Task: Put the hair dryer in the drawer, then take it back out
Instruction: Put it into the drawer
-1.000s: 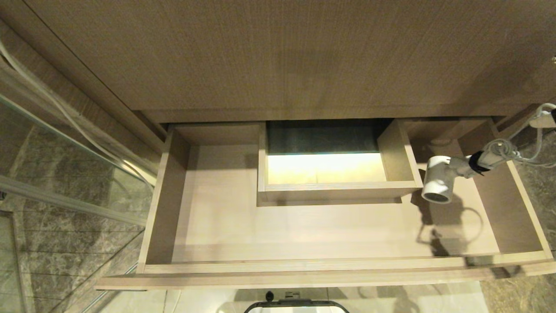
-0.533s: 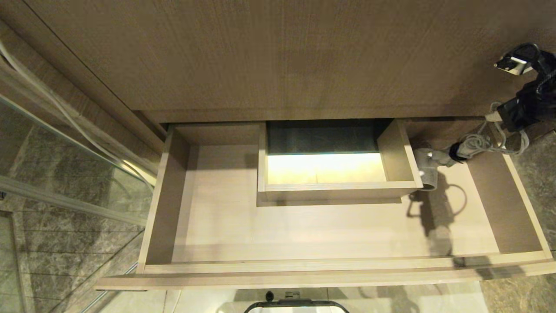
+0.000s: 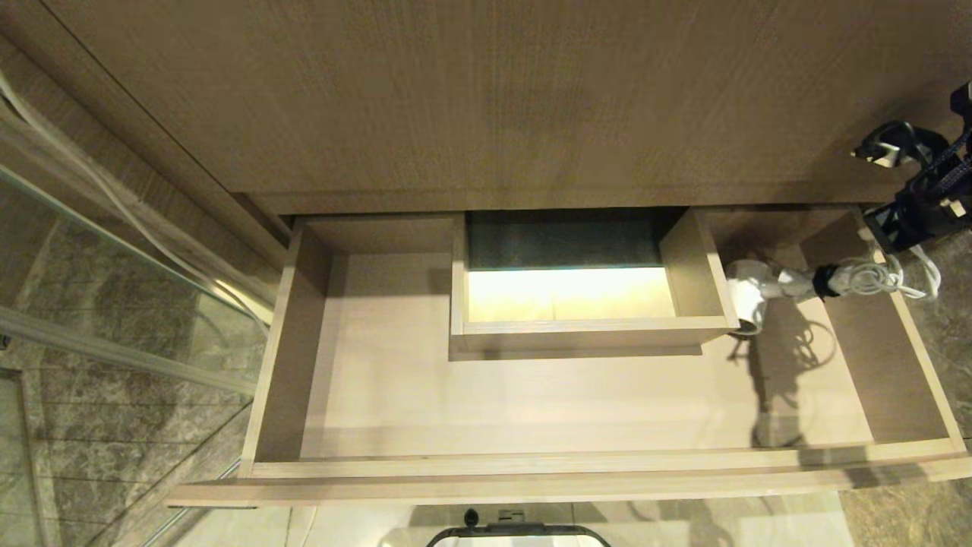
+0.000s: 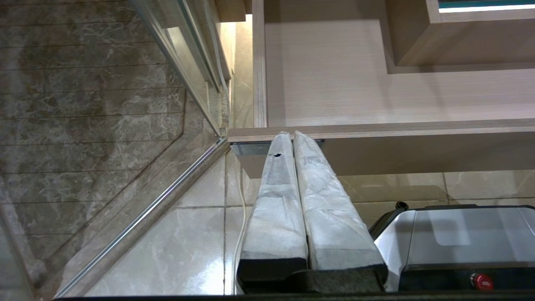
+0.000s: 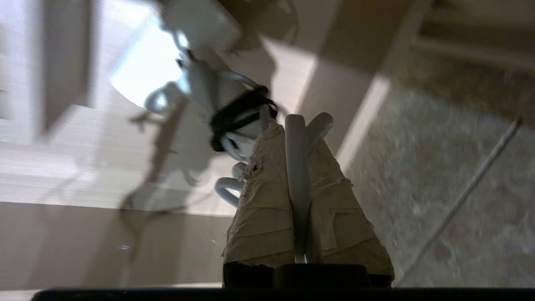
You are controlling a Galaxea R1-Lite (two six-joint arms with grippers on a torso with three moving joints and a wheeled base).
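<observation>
**Dryer hangs by its cord over the drawer's right end**

Your right gripper [image 5: 292, 138] is pinched nearly shut on a loop of the white cord [image 3: 873, 277], not on the body of the hair dryer [image 3: 748, 292]. In the head view the gripper sits at the far right, above the drawer's right wall, and the dryer lies out to its left at the end of the bundled cord, just beside the boxed cutout [image 3: 577, 304] at the back centre of the drawer [image 3: 531, 463]. You cannot tell whether the dryer touches the drawer floor.

The dryer is smooth white plastic with a short handle; a black tie [image 3: 820, 281] cinches the coiled cord. The drawer is wide, shallow, pale wood grain, with a plain front. The gripper's fingers [image 5: 259, 209] are wrapped in crinkled tan tape.

Your left gripper [image 4: 292, 138] is parked below the drawer front, its white-wrapped fingers pressed together and empty.
</observation>
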